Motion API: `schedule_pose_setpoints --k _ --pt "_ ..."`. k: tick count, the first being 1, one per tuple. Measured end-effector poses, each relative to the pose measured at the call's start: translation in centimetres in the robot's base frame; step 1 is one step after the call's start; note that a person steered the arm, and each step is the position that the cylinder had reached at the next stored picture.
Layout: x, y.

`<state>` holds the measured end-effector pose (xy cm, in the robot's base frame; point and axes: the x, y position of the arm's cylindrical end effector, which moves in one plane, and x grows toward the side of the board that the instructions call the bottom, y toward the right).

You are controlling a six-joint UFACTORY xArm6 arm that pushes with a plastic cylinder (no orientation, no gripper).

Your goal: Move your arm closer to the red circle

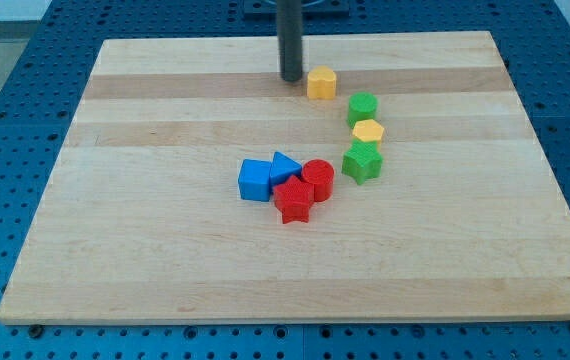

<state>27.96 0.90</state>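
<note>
The red circle [318, 178] is a short red cylinder near the middle of the wooden board [165, 260]. It touches a red star [293, 200] at its lower left and a blue triangle [285, 166] at its left. My tip [292, 78] is the end of a dark rod near the view's top, well above the red circle and just left of a yellow block [322, 82]. The rod stands upright and touches no block that I can see.
A blue cube [255, 180] sits left of the blue triangle. A green cylinder [363, 108], a yellow hexagon [368, 132] and a green star [362, 161] form a column to the right of the red circle. Blue pegboard surrounds the board.
</note>
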Motion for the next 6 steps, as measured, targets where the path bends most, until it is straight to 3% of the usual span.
schedule_pose_setpoints --k 1,2,5,6 --pt "4.3 4.3" --pt "7.9 4.7" --pt "10.2 3.2" --pt "13.4 1.3"
